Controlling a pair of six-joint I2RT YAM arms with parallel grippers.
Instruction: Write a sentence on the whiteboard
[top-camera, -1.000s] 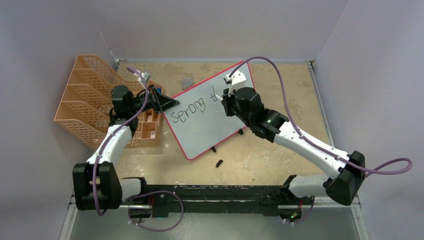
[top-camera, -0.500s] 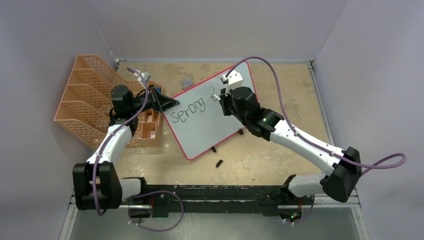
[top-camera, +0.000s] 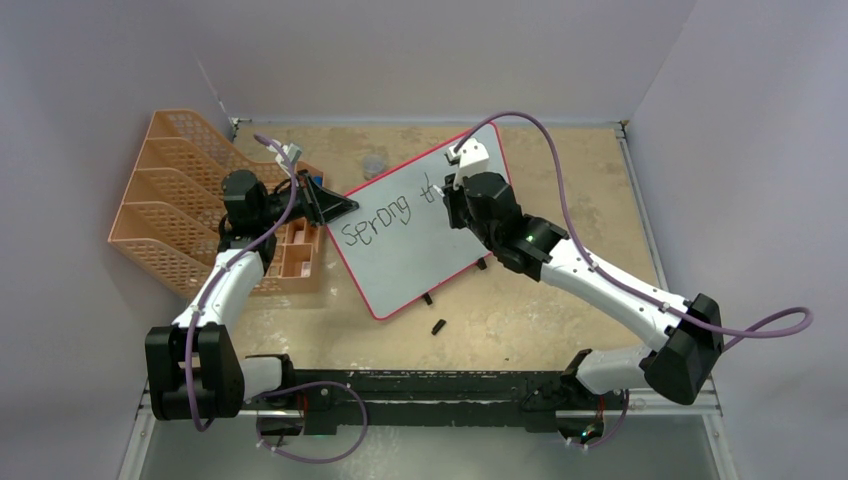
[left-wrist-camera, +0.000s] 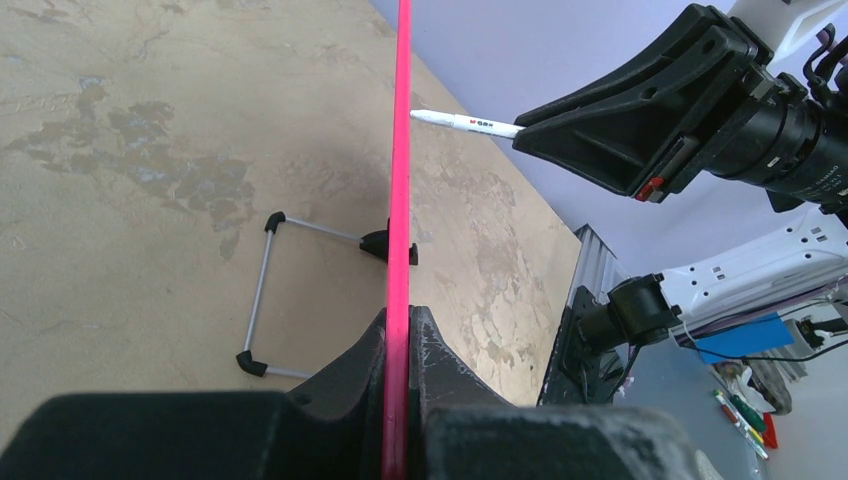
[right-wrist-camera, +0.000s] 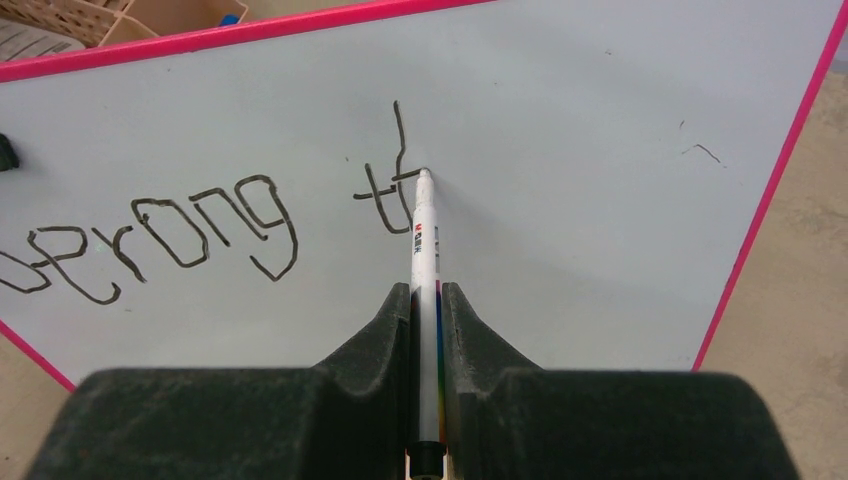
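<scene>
The work surface was a tan, mottled table (top-camera: 570, 180) enclosed by pale walls. The whiteboard (top-camera: 410, 260) stood on its feet at mid-table, set at a slant, its left edge just beside an orange rack (top-camera: 165, 200). The sentence (right-wrist-camera: 200, 225) was only partly written: one word reading roughly "Serong", then a "t" and the upright of a further letter. The board below that line was bare, so the task was judged well short of complete.

The marker (right-wrist-camera: 424, 240) tip touched the board at the stroke beside the "t". The right gripper (right-wrist-camera: 428, 295) was closed on the marker barrel, which lay between the jaws and pointed straight ahead. The left gripper (left-wrist-camera: 400, 325) was clamped on the board's pink left edge, bracing it.

The step in hand appeared to be forming the letter after the "t". Light, even pressure square to the board face was advised, as the thin feet might let the board rock. The left clamp should hold firm throughout each stroke. Letter height and slant should match the first word.

The right arm reached forward and leftward from its base, wrist turned to face the board. The left arm rose beside the rack, wrist bent rightward to the board's edge.
</scene>
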